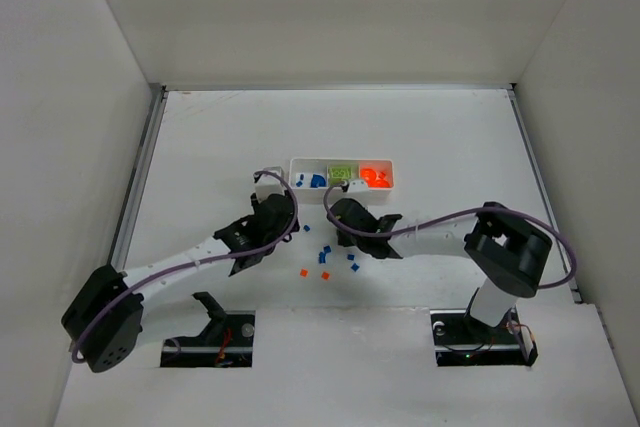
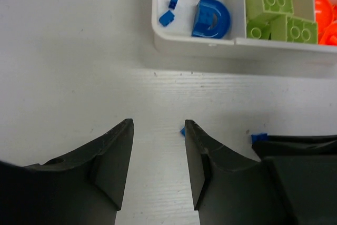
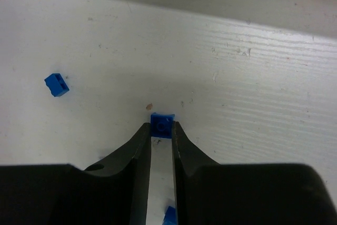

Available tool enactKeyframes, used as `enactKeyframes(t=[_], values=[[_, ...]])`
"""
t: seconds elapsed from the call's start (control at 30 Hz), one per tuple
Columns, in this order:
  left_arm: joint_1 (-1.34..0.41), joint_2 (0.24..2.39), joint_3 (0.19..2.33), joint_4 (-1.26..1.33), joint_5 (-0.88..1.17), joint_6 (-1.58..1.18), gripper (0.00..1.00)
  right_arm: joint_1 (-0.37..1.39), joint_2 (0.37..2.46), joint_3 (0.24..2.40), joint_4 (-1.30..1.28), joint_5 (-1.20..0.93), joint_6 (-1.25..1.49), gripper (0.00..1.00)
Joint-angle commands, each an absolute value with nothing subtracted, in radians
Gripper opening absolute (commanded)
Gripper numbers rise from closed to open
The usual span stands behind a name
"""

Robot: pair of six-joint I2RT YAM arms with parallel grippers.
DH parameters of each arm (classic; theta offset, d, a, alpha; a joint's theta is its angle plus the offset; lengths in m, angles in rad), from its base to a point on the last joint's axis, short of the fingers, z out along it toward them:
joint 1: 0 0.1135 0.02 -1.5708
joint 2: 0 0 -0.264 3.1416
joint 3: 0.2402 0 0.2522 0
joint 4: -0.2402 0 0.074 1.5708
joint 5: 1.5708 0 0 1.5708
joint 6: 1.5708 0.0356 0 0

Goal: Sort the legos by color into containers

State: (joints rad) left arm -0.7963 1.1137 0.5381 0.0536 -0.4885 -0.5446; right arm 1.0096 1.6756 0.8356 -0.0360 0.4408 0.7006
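Observation:
The white tray [image 1: 392, 185] holds blue legos [image 2: 210, 18] in its left compartment, lime green blocks [image 2: 276, 11] in the middle and orange pieces [image 2: 326, 19] on the right. My right gripper [image 3: 161, 130] is shut on a tiny blue lego [image 3: 162, 124], low over the table just in front of the tray [image 1: 334, 211]. My left gripper [image 2: 158, 130] is open and empty over bare table to the left of it [image 1: 288, 230]. A blue speck [image 2: 182, 130] lies by its right finger.
Several loose blue legos [image 1: 323, 248] and two orange ones [image 1: 303, 272] lie scattered on the table between the arms. Another blue lego [image 3: 56, 84] lies left of the right gripper. White walls enclose the table on three sides.

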Motion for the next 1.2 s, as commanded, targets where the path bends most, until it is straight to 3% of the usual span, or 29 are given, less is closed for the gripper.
enactKeyframes(t=[0.0,0.3,0.67,0.8,0.97,1.17], values=[[-0.811,1.071,0.505,0.012,-0.509,-0.600,0.42,1.024,1.687,0.877,-0.081,0.494,0.724,0.19],[-0.817,1.042,0.430,0.046,-0.497,-0.644,0.42,1.039,1.557,0.965,-0.075,0.453,0.626,0.19],[-0.844,1.020,0.410,0.054,-0.479,-0.672,0.42,0.941,1.758,1.270,-0.022,0.411,0.476,0.21],[-0.864,1.045,0.423,0.069,-0.479,-0.675,0.42,0.900,1.819,1.330,-0.017,0.387,0.469,0.30],[-0.889,1.123,0.451,0.109,-0.479,-0.666,0.42,0.880,1.819,1.333,0.008,0.365,0.483,0.50],[-0.906,1.239,0.492,0.169,-0.479,-0.635,0.42,0.884,1.712,1.220,0.046,0.370,0.491,0.50]])
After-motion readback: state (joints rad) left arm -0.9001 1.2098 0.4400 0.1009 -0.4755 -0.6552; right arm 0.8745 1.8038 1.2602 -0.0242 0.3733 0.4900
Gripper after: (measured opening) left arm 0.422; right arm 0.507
